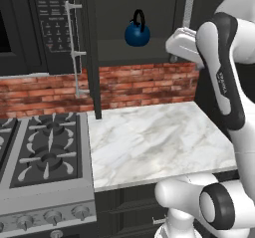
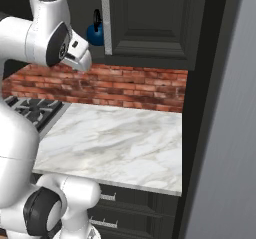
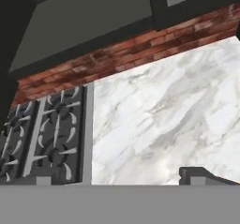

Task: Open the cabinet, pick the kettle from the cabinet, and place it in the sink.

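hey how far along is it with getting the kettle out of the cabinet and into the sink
Done: the cabinet is open, its left door swung out. In hand: nothing; the gripper is open and empty, short of the shelf. Left: grasp the kettle, still on the shelf, and carry it to the sink.

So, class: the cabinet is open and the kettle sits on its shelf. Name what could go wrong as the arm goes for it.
1. The kettle is round with a thin loop handle; the open tool could nudge it deeper into the cabinet rather than grip it.
2. The open door hangs beside the shelf, over the stove; a wide swing of the arm might strike it.
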Robot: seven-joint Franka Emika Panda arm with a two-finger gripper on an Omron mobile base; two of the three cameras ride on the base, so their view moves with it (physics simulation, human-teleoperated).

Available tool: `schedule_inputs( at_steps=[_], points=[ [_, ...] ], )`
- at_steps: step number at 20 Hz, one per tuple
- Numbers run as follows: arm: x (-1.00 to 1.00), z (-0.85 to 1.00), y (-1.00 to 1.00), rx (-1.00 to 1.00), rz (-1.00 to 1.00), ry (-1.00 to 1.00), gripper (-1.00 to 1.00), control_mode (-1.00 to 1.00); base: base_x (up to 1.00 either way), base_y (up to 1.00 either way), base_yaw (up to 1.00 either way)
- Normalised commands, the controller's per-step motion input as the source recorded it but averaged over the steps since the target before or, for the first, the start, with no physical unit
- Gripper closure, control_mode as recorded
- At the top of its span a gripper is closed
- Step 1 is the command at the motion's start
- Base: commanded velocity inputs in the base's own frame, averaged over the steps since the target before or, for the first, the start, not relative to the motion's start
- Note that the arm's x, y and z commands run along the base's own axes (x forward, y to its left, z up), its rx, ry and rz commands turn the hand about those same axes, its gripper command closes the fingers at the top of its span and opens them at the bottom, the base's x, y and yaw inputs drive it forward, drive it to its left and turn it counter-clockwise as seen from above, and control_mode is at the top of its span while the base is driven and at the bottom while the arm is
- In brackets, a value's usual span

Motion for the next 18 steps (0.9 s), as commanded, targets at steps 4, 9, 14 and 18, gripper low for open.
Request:
schedule_inputs(
  at_steps=[4, 9, 14, 18],
  points=[
    [0.32, 0.00, -0.36, -0.09, -0.03, -0.13, -1.00, -1.00, 0.00, 0.00, 0.00],
    [0.36, 0.00, -0.31, -0.06, -0.03, -0.10, -1.00, -1.00, 0.00, 0.00, 0.00],
    [0.48, 0.00, -0.20, -0.05, -0.02, -0.07, -1.00, -1.00, 0.00, 0.00, 0.00],
    [0.50, 0.01, -0.17, -0.06, 0.00, -0.06, -1.00, -1.00, 0.00, 0.00, 0.00]
  ],
)
